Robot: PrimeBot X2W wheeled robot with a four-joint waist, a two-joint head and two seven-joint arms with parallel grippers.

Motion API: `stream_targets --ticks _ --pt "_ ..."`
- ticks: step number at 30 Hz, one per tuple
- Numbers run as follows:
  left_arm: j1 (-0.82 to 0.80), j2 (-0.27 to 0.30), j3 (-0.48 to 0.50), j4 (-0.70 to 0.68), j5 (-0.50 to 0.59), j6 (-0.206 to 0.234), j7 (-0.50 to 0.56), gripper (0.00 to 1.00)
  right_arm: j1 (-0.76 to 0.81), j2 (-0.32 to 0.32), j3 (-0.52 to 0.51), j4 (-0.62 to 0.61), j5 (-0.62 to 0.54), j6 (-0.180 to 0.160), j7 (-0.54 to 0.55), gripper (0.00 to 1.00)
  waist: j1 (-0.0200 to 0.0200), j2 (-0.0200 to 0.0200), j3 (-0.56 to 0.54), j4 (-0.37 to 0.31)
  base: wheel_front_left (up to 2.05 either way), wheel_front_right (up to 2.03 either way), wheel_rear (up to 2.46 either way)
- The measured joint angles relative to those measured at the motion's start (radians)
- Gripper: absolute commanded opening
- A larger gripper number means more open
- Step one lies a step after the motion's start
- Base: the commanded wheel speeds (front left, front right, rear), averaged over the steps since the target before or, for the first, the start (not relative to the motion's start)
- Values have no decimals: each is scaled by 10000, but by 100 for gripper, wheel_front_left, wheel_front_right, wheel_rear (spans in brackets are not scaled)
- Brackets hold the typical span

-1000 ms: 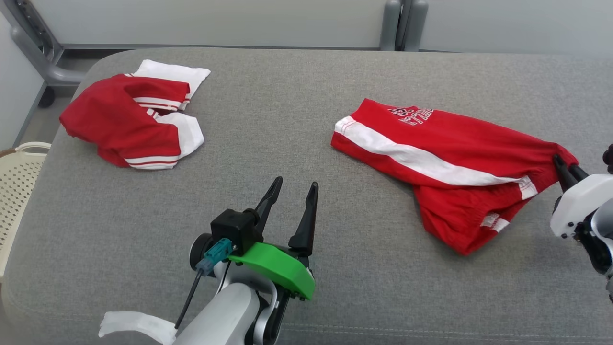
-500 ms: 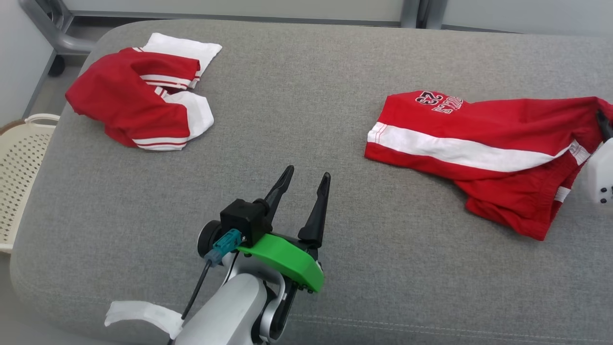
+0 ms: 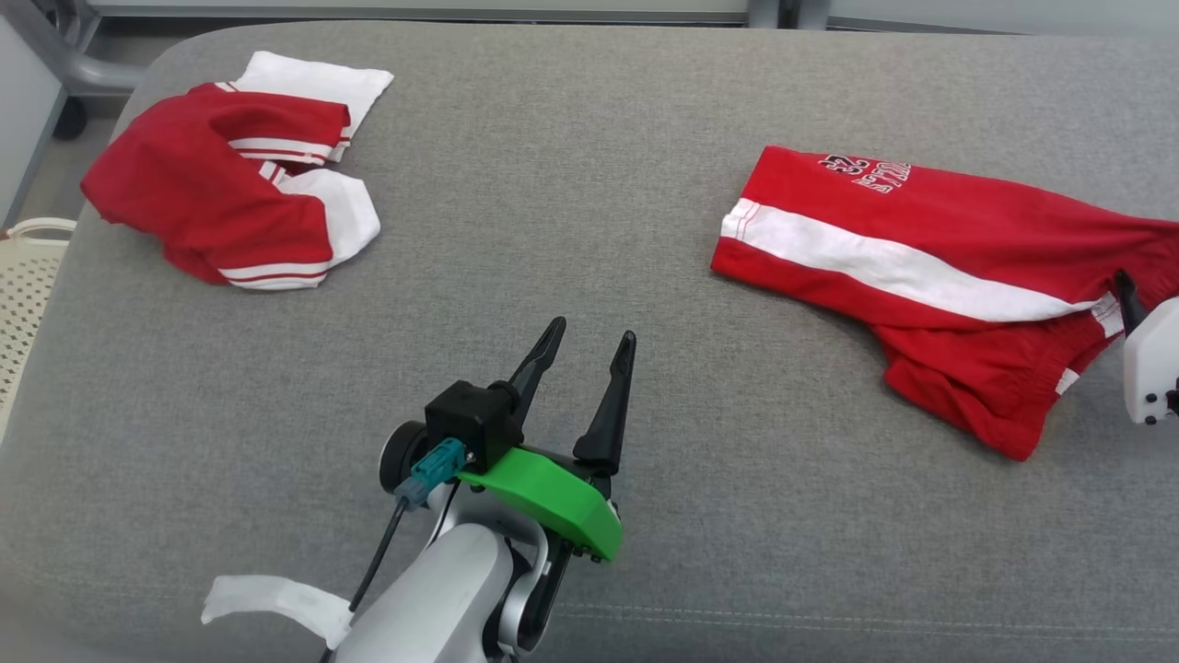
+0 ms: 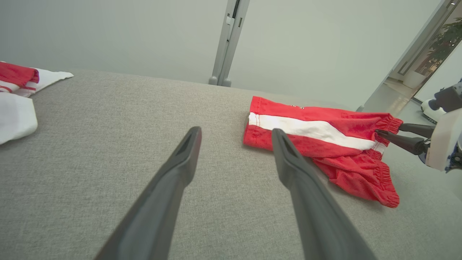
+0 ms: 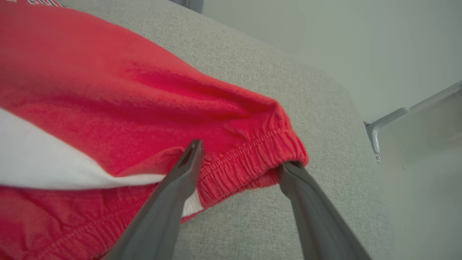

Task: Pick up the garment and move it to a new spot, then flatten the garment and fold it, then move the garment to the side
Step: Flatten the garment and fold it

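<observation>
Far left edge: a cream perforated plastic basket [image 3: 23, 304] stands beside the surface. The frame cuts it off, and its contents cannot be seen.

Upper left: a crumpled red-and-white garment [image 3: 221, 193] lies in a heap on the grey upholstered surface [image 3: 571, 166]. What kind of garment it is cannot be made out. The left wrist view cuts it off at the frame's left edge.

Lower left: a white strip of material [image 3: 267, 603] sits beside the pale forearm [image 3: 433, 608]. What it is cannot be told.

Centre, low: the left gripper [image 3: 592, 330], with a green plastic cover [image 3: 543, 502] behind its fingers, hovers over bare upholstery. Its jaws are spread apart with nothing between them. It is well apart from both garments.

Right: the red shorts with a white side stripe [image 3: 921, 249] lie on the surface, a leg hem toward the centre and the elastic waistband toward the right. The lower part is bunched. The print near the far edge is upside down and too small to read. The head view cuts off the far right end.

Far right: the right gripper [image 5: 242, 155] is at the waistband, cut off by the right edge of the head view. In the right wrist view its jaws stand wide apart. One finger lies over the cloth near the stripe's end, and the other is at the waistband's corner. The elastic edge sits between them, unpinched. Whether the tips touch the cloth cannot be told.
</observation>
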Motion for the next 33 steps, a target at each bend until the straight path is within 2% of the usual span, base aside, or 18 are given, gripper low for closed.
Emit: stream_targets --ticks 4,9,13,19,24,33 --pt "-3 92 29 -48 0 15 -4 100 117 -25 42 -13 535 -2 -389 100 0 0 26 -308 0 0 0" --pt "-5 190 40 -130 0 44 -4 100 372 61 408 -598 1450 0 -322 100 0 0 68 -621 0 0 0" --pt "-4 230 42 -228 0 79 0 100 630 -364 654 -1315 2178 -2 -349 100 0 0 100 -861 0 0 0" --pt "70 345 161 -268 -10 125 -2 100 1175 -322 734 -2311 2410 -2 -867 100 0 0 12 -1151 0 0 0" --pt "195 579 462 -257 -107 134 -10 100 1493 199 36 -3283 1912 -2 -1058 100 0 0 -157 -1436 0 0 0" --pt "723 803 1095 -253 -75 146 -42 100 3296 1670 -2408 -6006 -334 -2 -1087 100 0 -1 -671 -1784 0 0 0"
